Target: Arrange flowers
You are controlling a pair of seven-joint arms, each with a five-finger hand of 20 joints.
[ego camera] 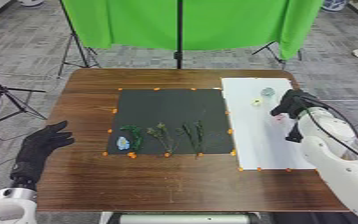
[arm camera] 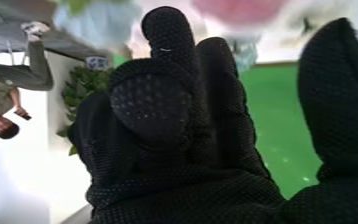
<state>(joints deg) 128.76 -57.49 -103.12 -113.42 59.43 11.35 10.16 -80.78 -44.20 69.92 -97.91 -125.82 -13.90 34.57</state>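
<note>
Blossoms (ego camera: 267,92), perhaps four, on white mat (ego camera: 260,150), left hand (ego camera: 39,145), right hand (ego camera: 293,102), fingers released

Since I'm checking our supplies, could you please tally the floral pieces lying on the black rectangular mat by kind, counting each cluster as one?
Light blue flower: 1
Green leafy clusters: 3 (left cluster, middle cluster, right cluster)
Total: 4
</note>
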